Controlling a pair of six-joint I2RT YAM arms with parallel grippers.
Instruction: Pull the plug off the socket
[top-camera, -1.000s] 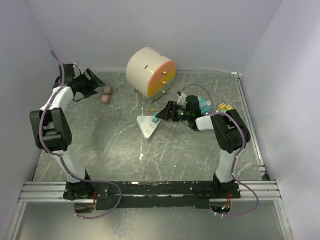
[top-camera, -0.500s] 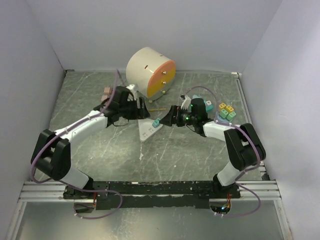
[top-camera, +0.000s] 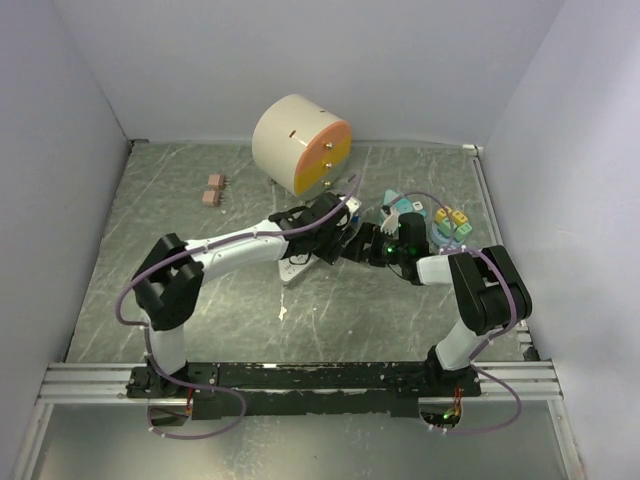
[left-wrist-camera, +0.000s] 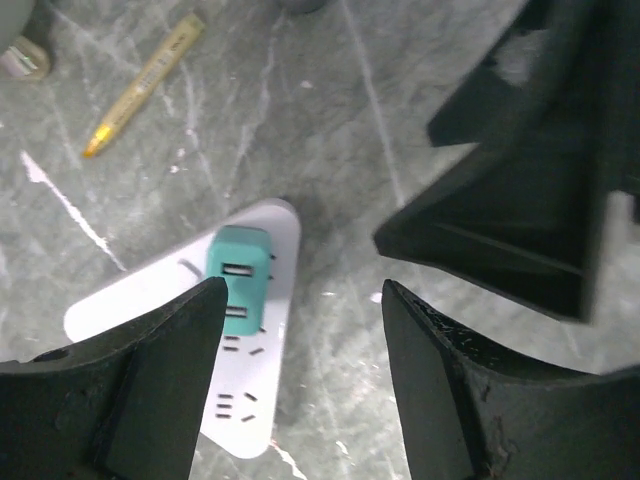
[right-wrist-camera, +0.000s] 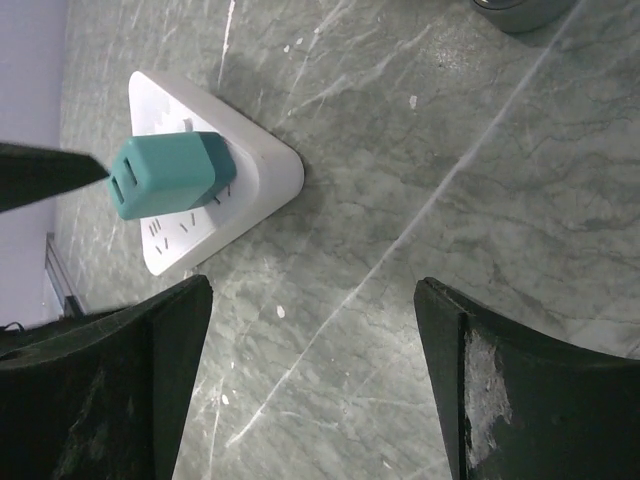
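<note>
A teal plug (left-wrist-camera: 237, 275) sits in a white triangular socket (left-wrist-camera: 190, 350) on the grey marbled table. The right wrist view shows the plug (right-wrist-camera: 170, 172) standing up from the socket (right-wrist-camera: 262, 155). My left gripper (left-wrist-camera: 300, 385) is open and hovers above the table, with the plug just off its left finger. My right gripper (right-wrist-camera: 315, 390) is open and empty, a little to the right of the socket. In the top view both grippers, left (top-camera: 325, 243) and right (top-camera: 358, 248), meet over the socket (top-camera: 288, 270), which the left arm mostly hides.
A beige and orange round drawer unit (top-camera: 300, 143) stands behind the socket. A yellow pen (left-wrist-camera: 145, 85) lies near it. Two pink blocks (top-camera: 212, 190) lie at the back left. Coloured blocks (top-camera: 450, 222) lie at the right.
My left arm has swung from the back left corner to the centre and now hangs over the socket. My right gripper has drawn back slightly to the right.
</note>
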